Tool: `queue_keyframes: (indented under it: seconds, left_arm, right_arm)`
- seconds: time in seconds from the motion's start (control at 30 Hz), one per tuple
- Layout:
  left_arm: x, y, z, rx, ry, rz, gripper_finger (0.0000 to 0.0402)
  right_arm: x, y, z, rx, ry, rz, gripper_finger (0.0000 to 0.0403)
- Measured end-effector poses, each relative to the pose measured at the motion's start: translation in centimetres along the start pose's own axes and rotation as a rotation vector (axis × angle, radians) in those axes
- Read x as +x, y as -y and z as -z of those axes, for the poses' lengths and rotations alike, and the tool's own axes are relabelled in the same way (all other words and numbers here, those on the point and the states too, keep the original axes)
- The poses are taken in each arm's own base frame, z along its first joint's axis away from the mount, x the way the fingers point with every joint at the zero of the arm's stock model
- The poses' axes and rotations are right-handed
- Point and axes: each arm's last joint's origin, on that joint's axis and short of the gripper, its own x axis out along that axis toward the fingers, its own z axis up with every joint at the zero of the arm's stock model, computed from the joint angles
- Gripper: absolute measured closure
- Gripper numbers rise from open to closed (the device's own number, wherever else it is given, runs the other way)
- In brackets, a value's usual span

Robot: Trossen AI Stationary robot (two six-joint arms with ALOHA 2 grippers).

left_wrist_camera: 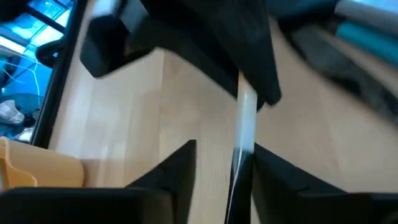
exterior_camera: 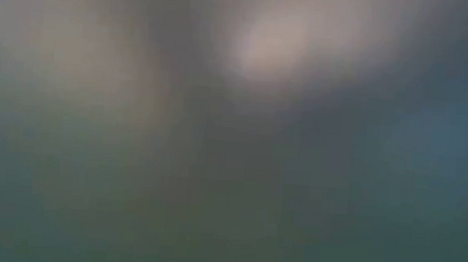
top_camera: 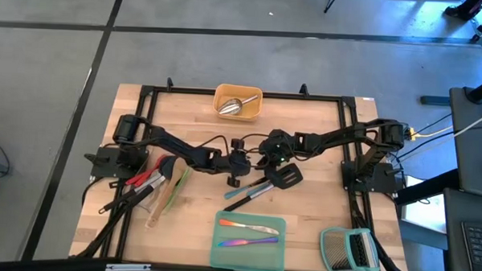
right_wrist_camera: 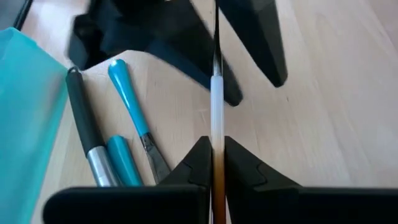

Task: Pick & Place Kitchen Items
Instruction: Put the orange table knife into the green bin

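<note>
Steel-and-clear thin utensil handle (right_wrist_camera: 216, 106) sits pinched between the right hand's (right_wrist_camera: 213, 163) fingers, clamped tight, amber-tinted down at the grip. Same rod shows in the left wrist view, lying in the gap of the left hand (left_wrist_camera: 224, 163), whose fingers stand partly apart; cannot tell whether either pad touches it. Both hands meet mid-desk, left hand (top_camera: 238, 161) just beside right hand (top_camera: 266, 155), tips facing each other.

Just below them on the wooden desk (top_camera: 319, 203): black slotted turner (top_camera: 285, 176), a blue-handled tool (top_camera: 241, 193) and a dark steel-banded handle (right_wrist_camera: 87, 130) lying side by side.

Farther out, desk's left edge: pile of utensils (top_camera: 155, 185) with red, green and wooden handles, partly under the left arm.

Yellow tray (top_camera: 257, 97) at the far edge holds a steel scoop (top_camera: 235, 105). Teal tray (top_camera: 219, 251) at the near edge holds two iridescent cutlery pieces (top_camera: 250, 234). Green-framed slatted rack (top_camera: 348, 249) at the near right corner.

Low view fully blurred, nothing readable.
</note>
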Motion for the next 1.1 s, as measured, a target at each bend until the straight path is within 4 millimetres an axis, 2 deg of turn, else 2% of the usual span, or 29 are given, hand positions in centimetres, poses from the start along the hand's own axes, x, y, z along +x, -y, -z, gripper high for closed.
queue_keyframes:
  seconds: [0.27, 0.4, 0.53, 0.67, 0.77, 0.9, 1.1]
  left_arm:
    - [-3.4, -0.9, -2.3, -0.073, 0.114, 0.030, 0.0184]
    - [-5.6, -1.4, -3.5, -0.102, 0.202, 0.082, 0.0171]
    - [-8.4, -2.3, -4.8, -0.129, 0.273, 0.044, 0.0173]
    - [-11.6, -3.6, -5.6, -0.186, 0.320, -0.041, 0.0181]
    - [-13.3, -4.2, -5.4, -0.228, 0.337, -0.079, 0.0186]
    - [-14.5, -4.9, -4.5, -0.293, 0.311, -0.173, 0.0189]
    - [-15.2, -5.2, -3.2, -0.331, 0.254, -0.307, 0.0190]
  right_arm:
    - [0.0, 0.0, 0.0, -0.003, -0.004, 0.008, 0.0384]
    - [-0.1, 0.0, 0.0, -0.001, -0.005, 0.011, 0.0384]
    - [-0.8, -0.9, -0.2, 0.008, -0.001, -0.002, 0.0384]
    - [-2.1, -3.1, -0.7, -0.023, 0.023, -0.015, 0.0384]
    - [-3.2, -5.2, -0.8, -0.032, 0.054, 0.020, 0.0384]
    - [-3.9, -8.4, -0.5, -0.034, 0.086, 0.009, 0.0384]
    - [-3.7, -12.8, 1.1, 0.009, 0.063, -0.032, 0.0384]
